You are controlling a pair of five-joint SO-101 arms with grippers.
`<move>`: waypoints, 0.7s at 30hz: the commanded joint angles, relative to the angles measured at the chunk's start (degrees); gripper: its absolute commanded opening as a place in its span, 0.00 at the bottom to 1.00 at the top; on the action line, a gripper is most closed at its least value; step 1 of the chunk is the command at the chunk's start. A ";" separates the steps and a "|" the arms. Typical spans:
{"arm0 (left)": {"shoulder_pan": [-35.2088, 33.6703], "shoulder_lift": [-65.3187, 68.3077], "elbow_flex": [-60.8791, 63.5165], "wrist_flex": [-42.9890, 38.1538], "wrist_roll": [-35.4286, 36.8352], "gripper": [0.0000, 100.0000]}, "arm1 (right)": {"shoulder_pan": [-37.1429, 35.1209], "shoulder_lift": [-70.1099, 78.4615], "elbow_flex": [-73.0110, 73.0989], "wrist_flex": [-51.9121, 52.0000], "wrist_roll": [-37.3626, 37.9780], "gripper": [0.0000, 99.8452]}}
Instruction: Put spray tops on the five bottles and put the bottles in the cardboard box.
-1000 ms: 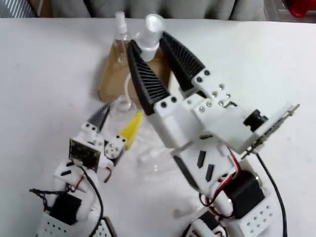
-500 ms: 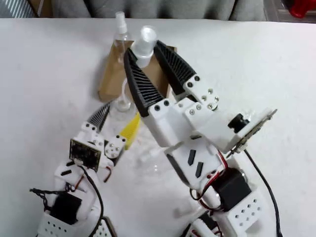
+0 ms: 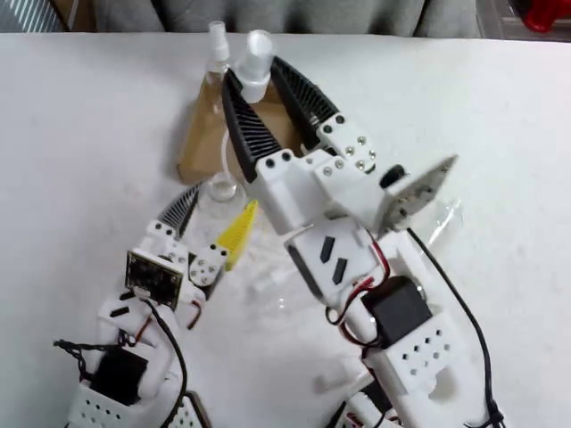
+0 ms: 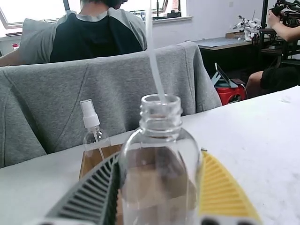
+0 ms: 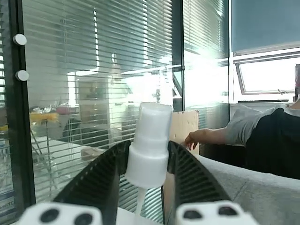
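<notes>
The left tool (image 3: 220, 203) grips the open bottle (image 4: 159, 154) upright at 6 o'clock of the cardboard box (image 3: 198, 138), and the right tool (image 3: 252, 76), clenched on the spray top (image 5: 149, 140), holds it toward 1 o'clock of the neck (seen from above), its tube (image 4: 154, 61) slanting into the mouth.

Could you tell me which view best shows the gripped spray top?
The right wrist view: the spray top sits large in the right gripper. The high view shows its cap from above; the left wrist view, its tube at the bottle neck.

White table (image 3: 80, 116), grey cloth (image 4: 47, 103) behind
</notes>
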 commanded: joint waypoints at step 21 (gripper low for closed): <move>-0.57 -0.57 -0.35 -2.55 -0.62 0.02 | -2.59 -3.56 4.92 15.34 -7.12 0.02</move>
